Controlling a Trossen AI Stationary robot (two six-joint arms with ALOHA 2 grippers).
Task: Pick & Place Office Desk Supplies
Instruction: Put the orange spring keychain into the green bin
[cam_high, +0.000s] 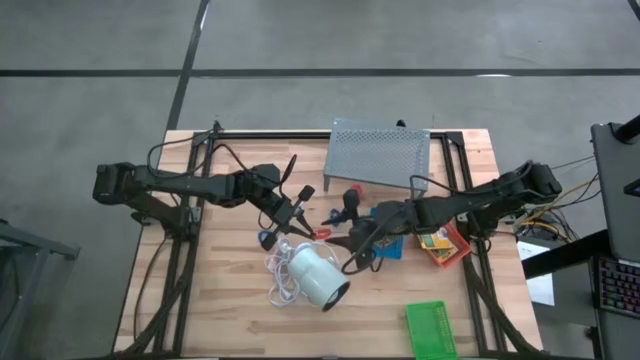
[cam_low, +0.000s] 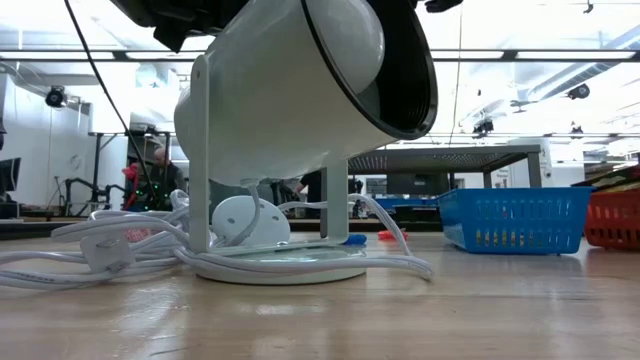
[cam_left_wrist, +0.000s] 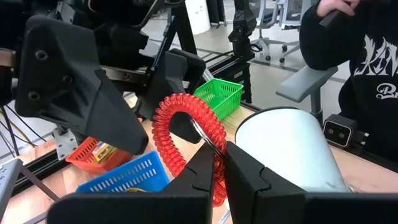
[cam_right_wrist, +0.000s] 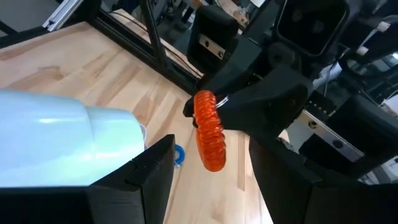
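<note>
The wooden table (cam_high: 220, 290) filled the middle of the high view, with the grey perforated stand (cam_high: 379, 157) at its upper centre. Below it, at the lower centre, the white lamp stood on its round base, its white cord (cam_high: 280, 272) coiled just to the left. The blue tray (cam_high: 385, 245) sat right of centre under the right arm, the red tray (cam_high: 444, 244) further right with a yellow-orange box (cam_high: 433, 240) inside, and the green tray (cam_high: 431, 329) at the lower right.

The left gripper (cam_left_wrist: 219, 163) was at the centre, its fingers nearly closed on the red loop (cam_left_wrist: 174, 142), holding it up above the table. The right gripper (cam_right_wrist: 208, 180) faced it, near the red loop, its fingers half open and holding nothing.
</note>
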